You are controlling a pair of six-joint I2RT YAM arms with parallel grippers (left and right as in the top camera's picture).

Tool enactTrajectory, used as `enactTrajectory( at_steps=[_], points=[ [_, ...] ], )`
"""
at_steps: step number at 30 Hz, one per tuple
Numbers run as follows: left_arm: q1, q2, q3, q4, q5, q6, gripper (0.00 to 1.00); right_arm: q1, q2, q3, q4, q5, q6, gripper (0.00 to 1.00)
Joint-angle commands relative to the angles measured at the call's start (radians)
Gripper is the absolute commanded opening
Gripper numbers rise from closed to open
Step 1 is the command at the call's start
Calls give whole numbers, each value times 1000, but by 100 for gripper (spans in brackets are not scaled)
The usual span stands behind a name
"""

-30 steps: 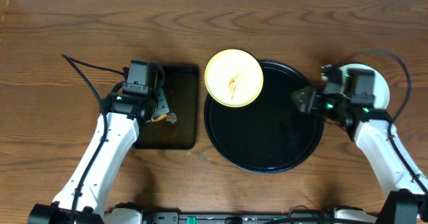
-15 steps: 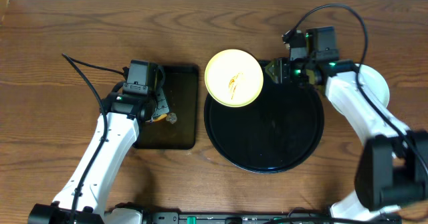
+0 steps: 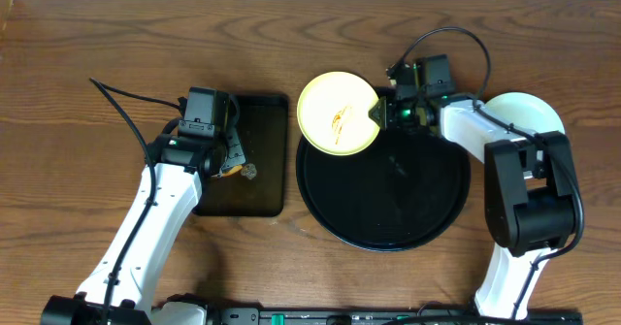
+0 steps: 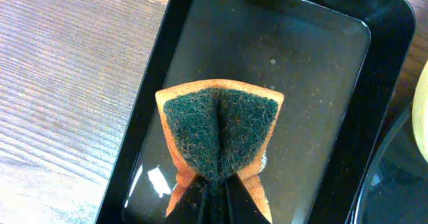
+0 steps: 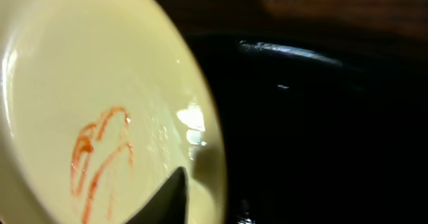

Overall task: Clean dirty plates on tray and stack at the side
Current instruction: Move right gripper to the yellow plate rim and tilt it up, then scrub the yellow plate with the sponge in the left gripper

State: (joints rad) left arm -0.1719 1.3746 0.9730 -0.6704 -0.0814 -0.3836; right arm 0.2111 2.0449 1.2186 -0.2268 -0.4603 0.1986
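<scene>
A pale yellow plate [image 3: 336, 113] with orange smears lies over the upper left rim of the round black tray [image 3: 388, 204]. My right gripper [image 3: 377, 114] sits at that plate's right edge. In the right wrist view one dark finger [image 5: 170, 197] lies over the yellow plate [image 5: 100, 117] just inside its rim. The other finger is hidden, so a clamp does not show. A pale mint plate [image 3: 532, 116] rests on the table right of the tray. My left gripper [image 4: 215, 187] is shut on a folded orange and green sponge [image 4: 219, 127].
The sponge hangs over a small rectangular black tray [image 3: 260, 194] left of the round tray; its wet floor [image 4: 314, 83] shows in the left wrist view. The right arm reaches across the round tray's upper right rim. Bare wooden table surrounds both trays.
The right arm swung left from the mint plate to the yellow plate's right edge, and its jaws narrowed. The left arm and sponge stayed still.
</scene>
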Motion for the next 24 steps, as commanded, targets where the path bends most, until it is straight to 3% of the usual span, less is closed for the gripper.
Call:
enactTrajectory(
  at_steps=[1, 7, 11, 18, 20, 24],
  points=[
    [3, 6, -8, 1, -5, 16, 8, 19, 12, 11, 0, -16, 14, 13],
    [3, 6, -8, -3, -5, 16, 8, 17, -13, 11, -77, -21, -3, 2],
    [3, 6, -8, -2, -5, 16, 8, 6, -87, 11, -183, 18, -21, 1],
    [3, 6, -8, -2, -3, 16, 8, 12, -225, 11, -480, 268, -11, 1],
    [2, 6, -8, 11, 55, 17, 7, 19, -234, 9, -587, 304, -12, 1],
    [1, 6, -8, 63, 198, 17, 7, 26, -232, -29, -631, 303, -12, 1]
  ],
)
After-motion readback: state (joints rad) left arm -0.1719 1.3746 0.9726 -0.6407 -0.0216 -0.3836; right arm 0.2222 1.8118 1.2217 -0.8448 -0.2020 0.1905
